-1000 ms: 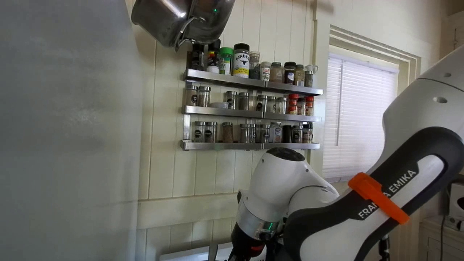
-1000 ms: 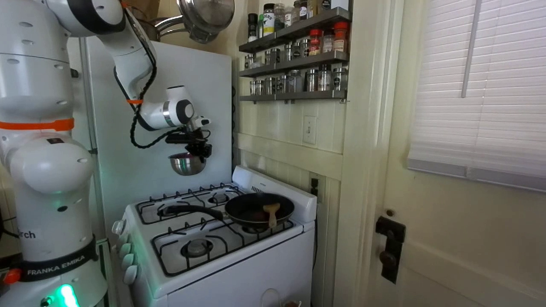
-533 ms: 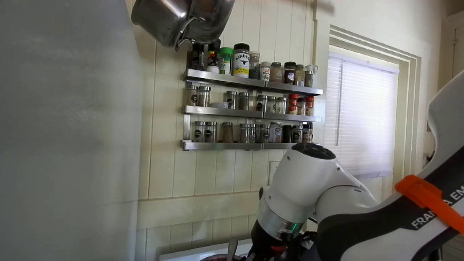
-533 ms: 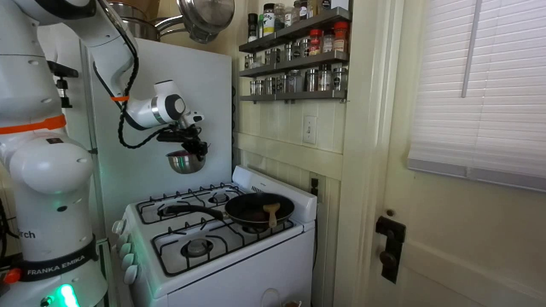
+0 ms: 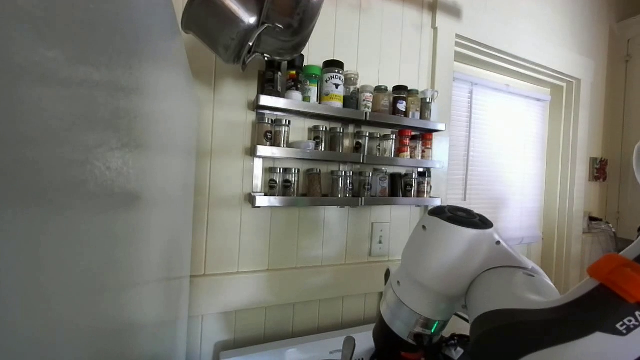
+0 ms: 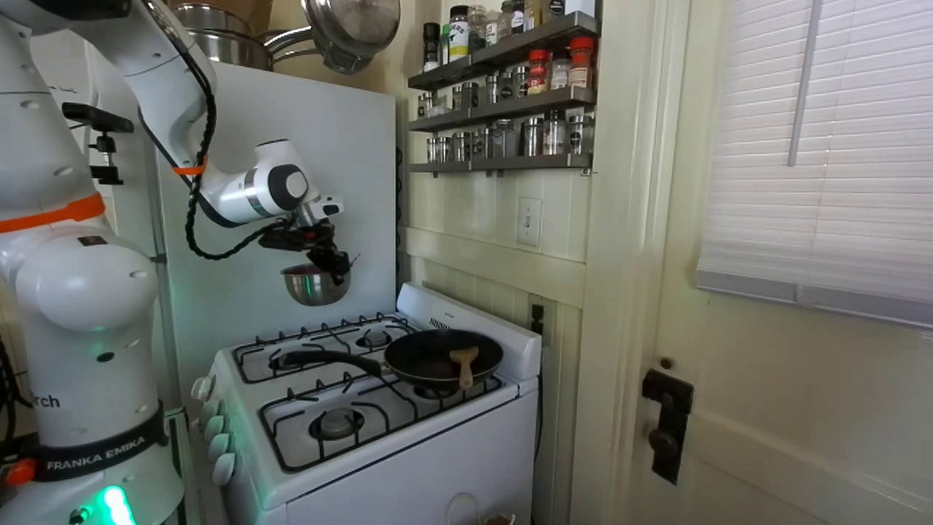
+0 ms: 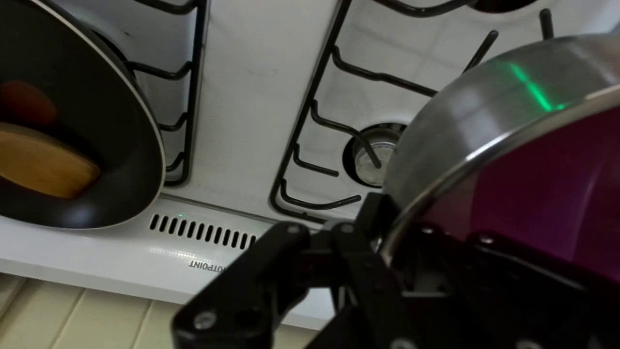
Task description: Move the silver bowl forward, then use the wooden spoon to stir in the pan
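Note:
The silver bowl (image 6: 315,286) hangs in the air above the stove's far side, its inside magenta in the wrist view. My gripper (image 7: 387,237) is shut on the bowl's rim, one finger outside the wall and the other inside, where it is dark and hard to make out. In an exterior view the same gripper (image 6: 339,271) sits at the bowl's wall-side edge. A black pan (image 6: 397,361) stands on a burner nearer that camera, its long handle pointing toward the stove's front. The wooden spoon (image 6: 465,364) lies in the pan, resting over its rim; in the wrist view only its end (image 7: 43,165) shows.
Black grates (image 6: 342,419) cover the white stove (image 6: 408,467), whose raised back panel (image 6: 503,335) stands against the wall. A tall grey fridge (image 6: 350,146) rises close behind the bowl. Spice shelves (image 6: 503,164) are mounted above, and steel pots (image 5: 235,30) hang overhead.
The arm has drawn back from the wall toward the robot's base, carrying the bowl slightly with it, and the bowl still hangs at about the same height. Pan and spoon have stayed put.

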Controlling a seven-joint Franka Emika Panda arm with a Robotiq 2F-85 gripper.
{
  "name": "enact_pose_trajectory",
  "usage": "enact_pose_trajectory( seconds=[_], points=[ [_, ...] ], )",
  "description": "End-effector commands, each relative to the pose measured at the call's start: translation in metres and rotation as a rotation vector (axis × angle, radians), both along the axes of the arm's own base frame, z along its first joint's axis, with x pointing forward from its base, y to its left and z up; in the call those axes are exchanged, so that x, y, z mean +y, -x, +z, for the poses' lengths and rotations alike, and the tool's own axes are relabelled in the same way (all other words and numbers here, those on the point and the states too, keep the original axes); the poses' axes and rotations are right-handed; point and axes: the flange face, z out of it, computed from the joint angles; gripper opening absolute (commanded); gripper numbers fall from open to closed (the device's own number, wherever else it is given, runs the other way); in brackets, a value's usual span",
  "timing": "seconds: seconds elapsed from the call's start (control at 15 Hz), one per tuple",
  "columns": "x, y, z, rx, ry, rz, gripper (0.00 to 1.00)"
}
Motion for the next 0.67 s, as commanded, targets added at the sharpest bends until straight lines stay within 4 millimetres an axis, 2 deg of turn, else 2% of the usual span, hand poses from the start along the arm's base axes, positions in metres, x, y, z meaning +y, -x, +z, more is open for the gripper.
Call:
enact_pose_trajectory(
  seconds=[0.0, 0.13, 0.2, 0.6],
  points=[
    [-0.001, 0.000, 0.000, -0.001, 0.000, -0.002, 0.07],
    [-0.001, 0.000, 0.001, -0.001, -0.001, -0.004, 0.07],
    [-0.001, 0.005, -0.005, 0.005, -0.005, -0.001, 0.02],
    [-0.005, 0.027, -0.017, 0.038, -0.071, -0.035, 0.02]
  ],
)
